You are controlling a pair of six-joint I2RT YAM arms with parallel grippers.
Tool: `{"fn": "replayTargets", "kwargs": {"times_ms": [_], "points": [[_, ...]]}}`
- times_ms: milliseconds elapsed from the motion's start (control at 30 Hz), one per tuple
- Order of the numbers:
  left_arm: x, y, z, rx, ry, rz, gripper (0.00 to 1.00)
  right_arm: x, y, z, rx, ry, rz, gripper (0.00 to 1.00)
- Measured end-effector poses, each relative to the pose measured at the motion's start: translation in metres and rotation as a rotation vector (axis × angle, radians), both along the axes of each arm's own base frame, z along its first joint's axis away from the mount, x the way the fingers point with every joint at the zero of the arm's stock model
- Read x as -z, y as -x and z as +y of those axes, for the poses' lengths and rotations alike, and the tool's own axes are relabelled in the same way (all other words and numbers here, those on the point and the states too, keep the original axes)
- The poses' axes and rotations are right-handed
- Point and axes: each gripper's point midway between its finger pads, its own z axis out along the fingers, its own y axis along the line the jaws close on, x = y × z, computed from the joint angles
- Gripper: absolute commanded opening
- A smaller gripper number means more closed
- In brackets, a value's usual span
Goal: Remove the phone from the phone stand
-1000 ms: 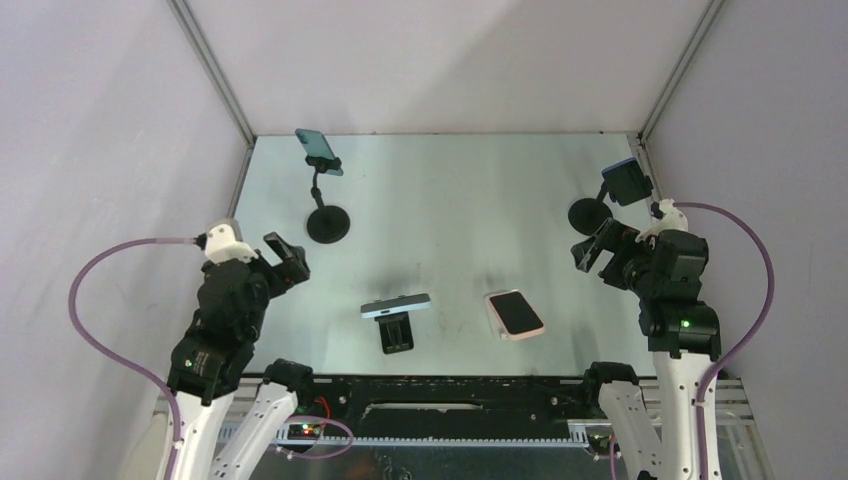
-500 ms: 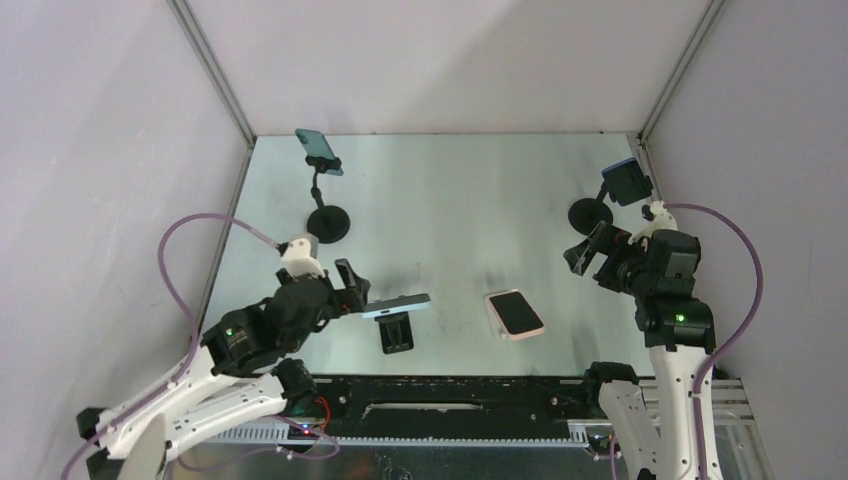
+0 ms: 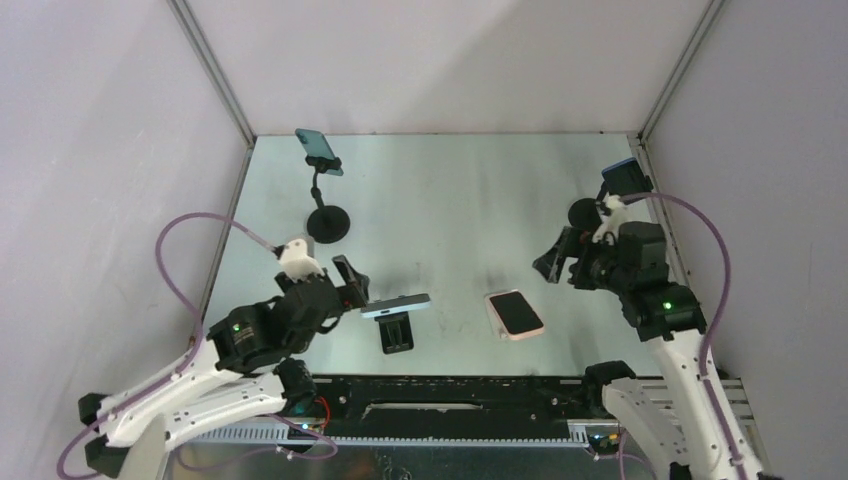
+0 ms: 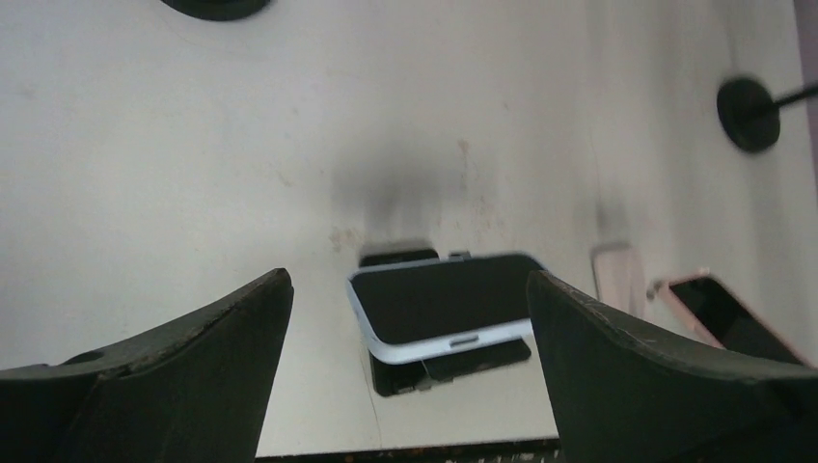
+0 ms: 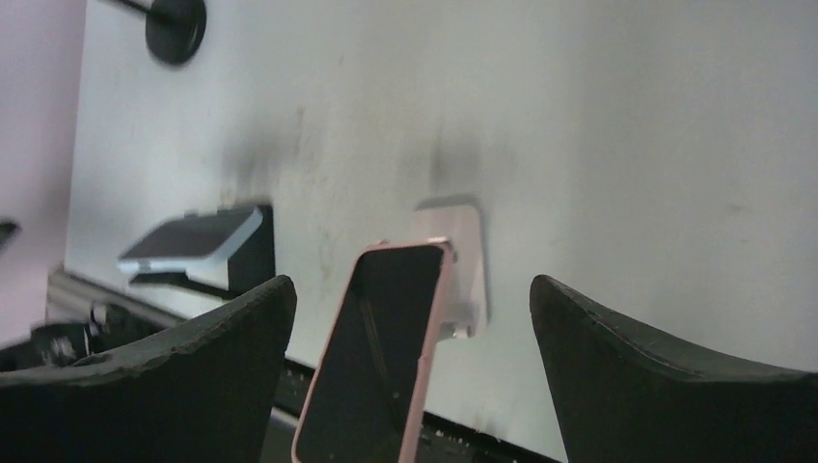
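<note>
left wrist view shows the approach step: left gripper (image 4: 407, 278), spread wide, faces the phone (image 4: 439, 304) lying on its stand (image 4: 397, 378), next it should advance and pinch its edges, right gripper (image 5: 412, 280) spread too.

Table (image 3: 450, 200) brushed metal, smudged; phone (image 4: 444, 299) screen glossy; stand (image 3: 398, 335) matt black plastic.

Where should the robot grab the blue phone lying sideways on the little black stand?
Probably by the left end of the blue phone, coming from the left. It lies sideways, and that end pokes out past the black stand, so nothing there should block fingers pinching across its long edges. The open left gripper is still short of that end.
</note>
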Motion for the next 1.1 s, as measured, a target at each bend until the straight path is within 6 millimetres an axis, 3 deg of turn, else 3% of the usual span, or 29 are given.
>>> {"fn": "replayTargets", "kwargs": {"times_ms": [167, 367, 667, 900, 1100], "points": [[-0.018, -0.013, 0.036, -0.117, 0.021, -0.035, 0.98, 0.015, 0.008, 0.041, -0.169, 0.063, 0.065, 0.96], [-0.034, -0.021, 0.063, -0.163, -0.051, -0.048, 0.98, 0.03, -0.001, 0.069, -0.258, 0.177, 0.155, 0.99], [-0.042, -0.027, 0.084, -0.159, -0.193, -0.045, 0.98, 0.055, 0.001, 0.074, -0.274, 0.342, 0.322, 0.99], [-0.04, -0.025, 0.095, -0.147, -0.284, -0.038, 0.98, 0.06, 0.016, 0.077, -0.28, 0.355, 0.379, 0.99], [-0.043, -0.023, 0.103, -0.162, -0.312, -0.057, 0.98, 0.062, 0.013, 0.072, -0.222, 0.379, 0.382, 0.97]]}}
